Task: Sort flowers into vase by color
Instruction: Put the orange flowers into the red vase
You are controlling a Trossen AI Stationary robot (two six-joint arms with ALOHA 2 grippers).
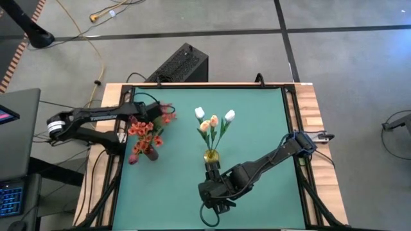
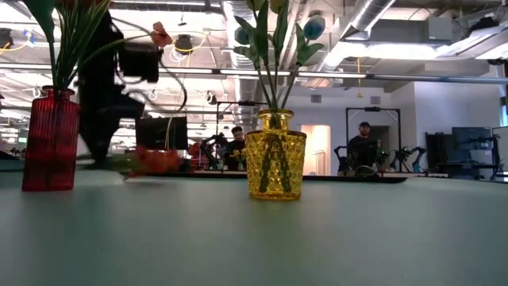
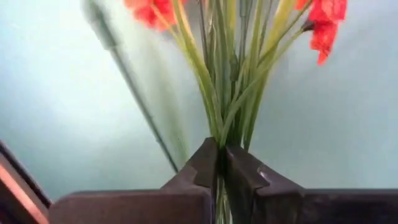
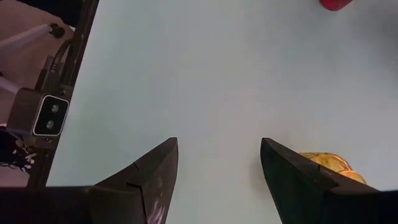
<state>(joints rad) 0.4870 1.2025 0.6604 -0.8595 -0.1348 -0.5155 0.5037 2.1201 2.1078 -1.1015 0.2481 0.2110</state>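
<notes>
A red vase (image 1: 151, 153) (image 2: 49, 140) with red-orange blossoms (image 1: 144, 129) stands at the table's left. My left gripper (image 1: 156, 114) (image 3: 222, 163) is just beyond it, pointing steeply down and shut on a red-orange flower (image 3: 323, 22), whose blossoms (image 2: 155, 160) show low by the table. A yellow vase (image 1: 212, 156) (image 2: 275, 164) with white and peach tulips (image 1: 214, 120) stands mid-table. My right gripper (image 1: 204, 191) (image 4: 219, 171) hangs open on the near side of the yellow vase (image 4: 326, 164), holding nothing. My left gripper pinches the flower's bundle of green stems (image 3: 225, 134) between its two fingers, coming from above and pointing steeply down. The stems fan out beyond the fingertips to the red-orange blossoms. Whether the flower is clear of the table cannot be told.
The green mat (image 1: 257, 128) has free room on its right half and along the near edge. A black box (image 1: 180, 64) sits beyond the far edge. Wooden borders and cables run along both sides. People stand in the room behind the table (image 2: 363, 147).
</notes>
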